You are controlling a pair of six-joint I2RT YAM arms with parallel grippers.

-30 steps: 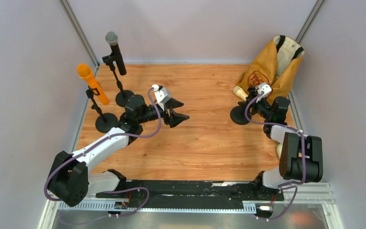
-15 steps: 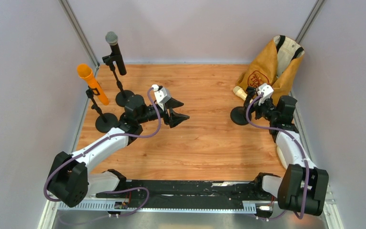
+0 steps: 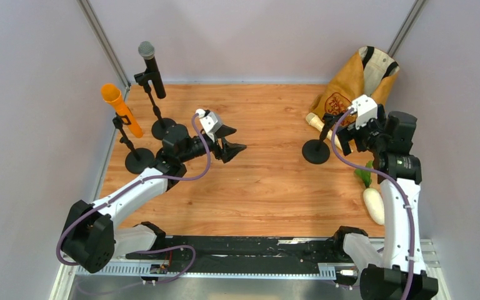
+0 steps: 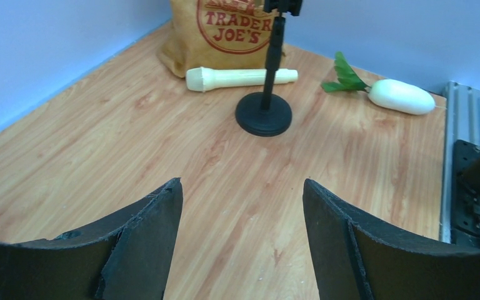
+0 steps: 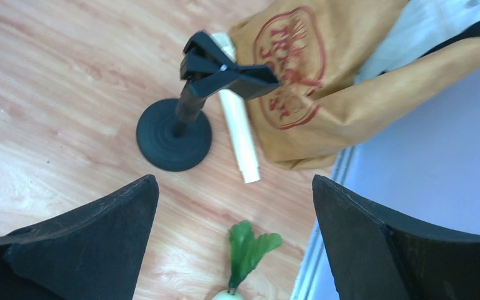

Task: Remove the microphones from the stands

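Note:
A cream microphone (image 3: 320, 124) lies flat on the wooden table behind a black stand (image 3: 316, 152), whose clip (image 5: 225, 69) holds nothing. In the left wrist view the microphone (image 4: 240, 78) lies behind the stand's post (image 4: 269, 69). My right gripper (image 3: 348, 139) hangs open above and to the right of that stand, nothing between its fingers (image 5: 234, 181). At the far left, an orange microphone (image 3: 120, 109) and a black one with a grey head (image 3: 150, 67) each sit in their own stand. My left gripper (image 3: 234, 149) is open and empty, high over the table's middle (image 4: 242, 187).
A brown Trader Joe's bag (image 3: 356, 87) slumps in the far right corner, just behind the cream microphone. A white radish with green leaves (image 3: 373, 203) lies near the right edge. Grey walls close in three sides.
My right gripper opened, left the cream microphone lying on the table, and rose back to the right, uncovering the radish. The left gripper barely shifted.

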